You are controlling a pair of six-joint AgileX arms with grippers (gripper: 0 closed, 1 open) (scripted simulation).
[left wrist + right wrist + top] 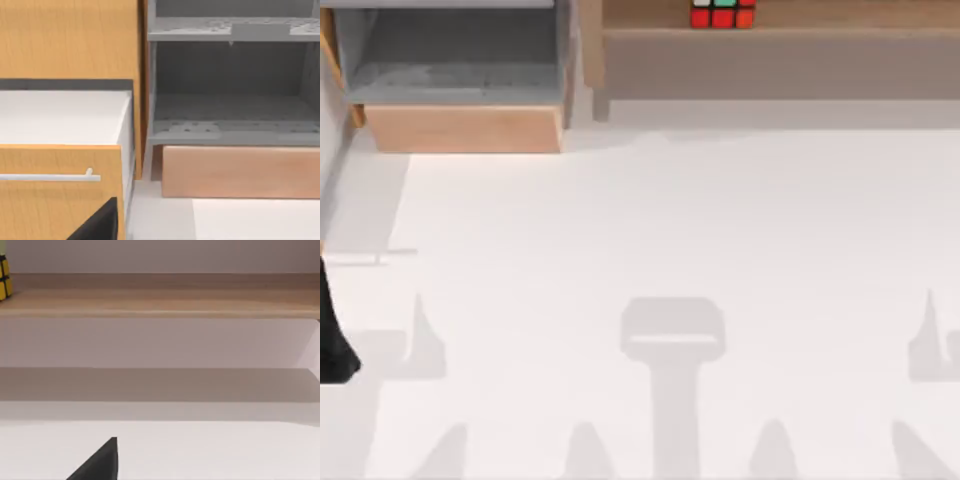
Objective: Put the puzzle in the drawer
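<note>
Puzzle (722, 13) is seen from above resting on the wooden shelf ledge (780, 40) at the back of the desk (660, 230), well right of the open drawer (460, 128). From the left wrist, the drawer's white interior stands clear. From the right wrist, the puzzle's yellow face (4, 277) sits at the view's left edge. Either claw's state cannot be told. The cube is best approached squarely, gripped across opposite faces.
</note>
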